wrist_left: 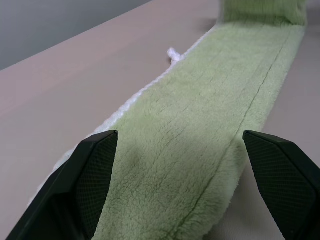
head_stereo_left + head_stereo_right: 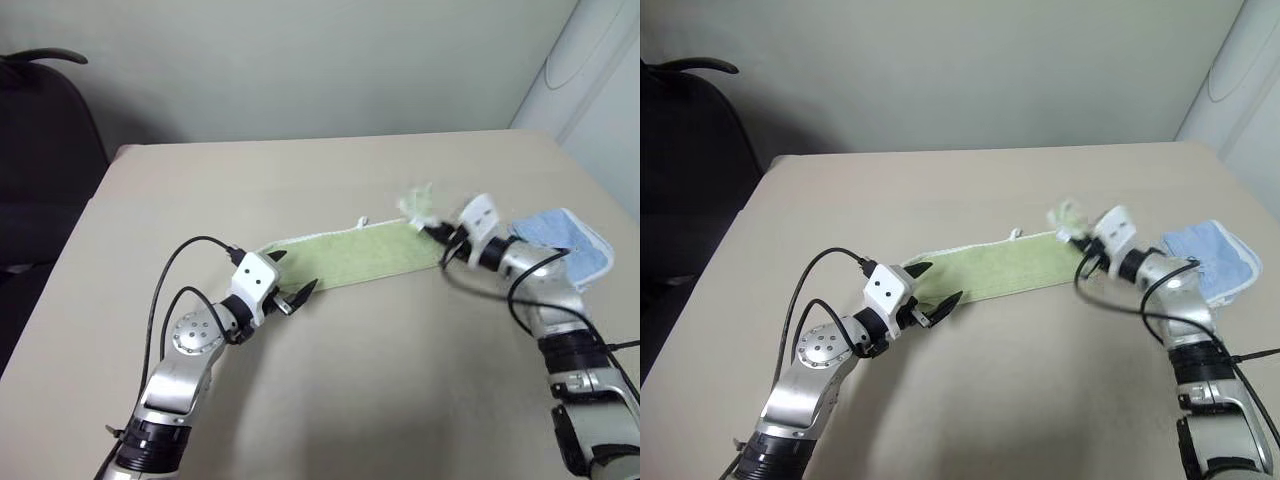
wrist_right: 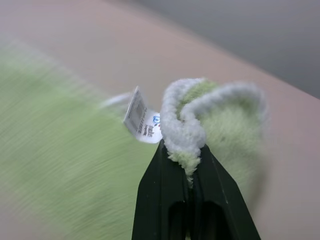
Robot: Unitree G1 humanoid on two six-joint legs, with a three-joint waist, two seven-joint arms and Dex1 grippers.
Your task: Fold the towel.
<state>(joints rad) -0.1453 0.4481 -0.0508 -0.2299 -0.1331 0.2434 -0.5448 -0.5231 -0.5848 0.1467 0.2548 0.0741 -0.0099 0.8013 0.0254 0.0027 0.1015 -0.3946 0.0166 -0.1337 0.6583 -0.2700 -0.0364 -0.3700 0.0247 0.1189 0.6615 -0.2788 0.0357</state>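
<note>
The towel (image 2: 350,256), light yellow-green with white edging, lies folded into a long strip across the middle of the beige table (image 2: 330,390), running from about eight o'clock to two o'clock. Its two-o'clock end is lifted off the table, pinched between the pressed-together fingers of the right gripper (image 3: 186,162). A small white printed label (image 3: 142,121) hangs just beside that pinched edge; its writing is too small to read. At the eight-o'clock end, the left gripper (image 2: 290,278) hovers with fingers spread wide, straddling the strip. A light-blue cloth (image 2: 568,243) lies at three o'clock, behind the right arm.
</note>
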